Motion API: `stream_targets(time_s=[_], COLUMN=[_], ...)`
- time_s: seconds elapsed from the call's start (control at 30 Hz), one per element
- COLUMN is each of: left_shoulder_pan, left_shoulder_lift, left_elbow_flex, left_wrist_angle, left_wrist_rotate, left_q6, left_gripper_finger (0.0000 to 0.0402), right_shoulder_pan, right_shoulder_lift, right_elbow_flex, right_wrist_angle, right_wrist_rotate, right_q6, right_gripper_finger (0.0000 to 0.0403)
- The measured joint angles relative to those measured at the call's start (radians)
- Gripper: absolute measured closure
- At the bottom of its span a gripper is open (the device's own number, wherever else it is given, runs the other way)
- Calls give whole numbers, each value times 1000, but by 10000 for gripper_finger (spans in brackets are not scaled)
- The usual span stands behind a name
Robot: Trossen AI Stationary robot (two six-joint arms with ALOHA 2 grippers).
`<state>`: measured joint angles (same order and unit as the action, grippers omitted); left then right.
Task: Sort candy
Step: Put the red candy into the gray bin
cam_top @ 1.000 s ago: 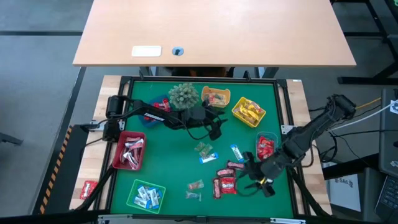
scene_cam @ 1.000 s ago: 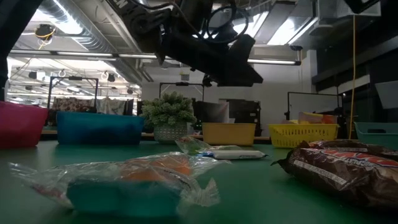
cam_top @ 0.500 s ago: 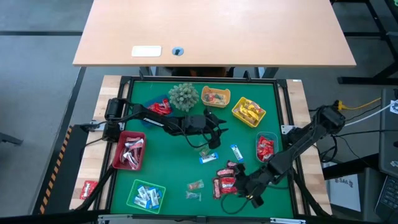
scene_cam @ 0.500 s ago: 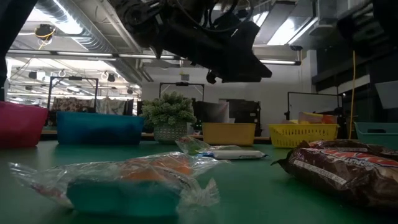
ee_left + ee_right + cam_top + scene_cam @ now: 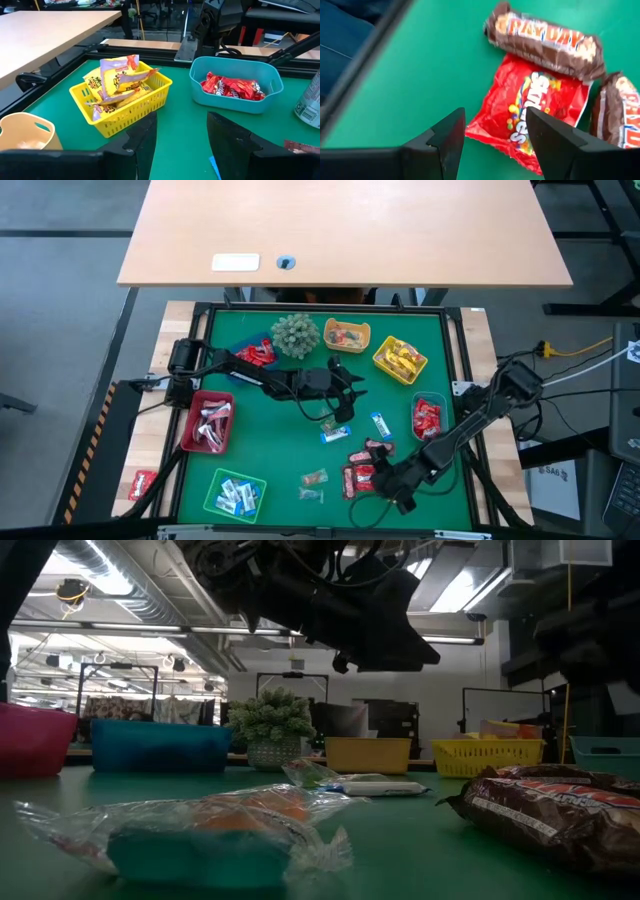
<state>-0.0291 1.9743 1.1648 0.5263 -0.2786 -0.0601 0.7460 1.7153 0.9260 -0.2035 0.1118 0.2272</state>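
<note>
Two hands are over the green bench (image 5: 270,450), both with fingers parted and empty. Left hand (image 5: 345,398) hangs above the mat's middle, near a clear-wrapped sweet and just short of a blue-white candy (image 5: 334,434); its wrist view looks past the spread fingers (image 5: 145,137) to a yellow basket (image 5: 120,107) of yellow packets and a teal tub (image 5: 235,92) of red packets beyond it. Right hand (image 5: 385,485) sits low at the near right part of the mat, beside a cluster of sweets; its wrist view shows the parted fingers (image 5: 447,135) on either side of the lower edge of a red Skittles pack (image 5: 530,117), with a brown PayDay bar (image 5: 545,40) beyond it and a second brown bar (image 5: 617,112) alongside; contact with the pack cannot be told. Candy already sorted lies in a red tray (image 5: 207,423) at the left, a green tray (image 5: 235,495) at the near left, a tan cup (image 5: 347,336) and the yellow basket at the far side, and the teal tub at the right. Loose pieces remain: two clear-wrapped sweets (image 5: 315,478) near the front edge and a blue-white piece (image 5: 381,424) right of centre. One red packet (image 5: 141,480) lies off the mat on the wooden edge at the left. Plant ball (image 5: 296,333) stands at the far edge.
</note>
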Motion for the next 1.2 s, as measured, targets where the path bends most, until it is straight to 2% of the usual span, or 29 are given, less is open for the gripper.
stream_targets(time_s=[0.37, 0.83, 1.03, 1.2], left_shoulder_pan=[-3, -3, -3, -4], left_shoulder_lift=[0, 0, -16, -44], left_elbow_flex=[0, 0, 0, 1], left_wrist_angle=[-2, -2, -5, -28], left_wrist_rotate=[0, 0, -1, -1], left_q6=[0, 2, 43, 45], left_gripper_finger=[243, 243, 243, 243], right_shoulder_pan=[0, 0, 0, -1], right_shoulder_lift=[98, 105, 100, 86], right_elbow_flex=[5, 22, 87, 163], right_wrist_angle=[4, -1, -51, -157], right_wrist_rotate=[47, 42, 28, 36], right_q6=[-7, -6, -30, -63], right_gripper_finger=[199, 348, 386, 399])
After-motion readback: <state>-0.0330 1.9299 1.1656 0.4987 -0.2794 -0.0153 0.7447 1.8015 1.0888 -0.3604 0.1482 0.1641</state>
